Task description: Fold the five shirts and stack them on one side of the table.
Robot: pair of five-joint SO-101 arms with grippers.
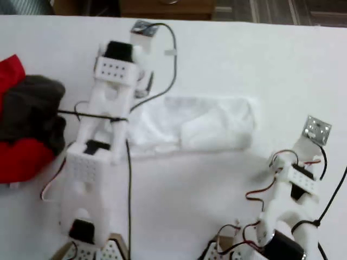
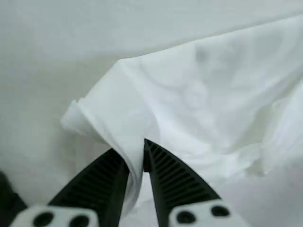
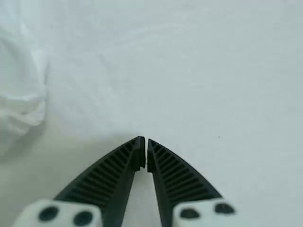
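Observation:
A white shirt [image 1: 200, 124], partly folded into a long rectangle, lies in the middle of the white table. My left arm [image 1: 111, 92] stretches over its left end. In the left wrist view my left gripper [image 2: 136, 153] is shut on a pinched fold of the white shirt [image 2: 199, 94], whose corner is lifted. My right arm [image 1: 295, 179] stands at the front right, apart from the shirt. My right gripper [image 3: 144, 151] is shut on nothing above bare table, with the edge of the white shirt [image 3: 19, 99] off to one side.
A heap of red and dark grey shirts [image 1: 27, 124] sits at the table's left edge. Cables [image 1: 129, 184] run along the left arm. Bare table [image 1: 190, 200] spreads in front of the shirt and to its right.

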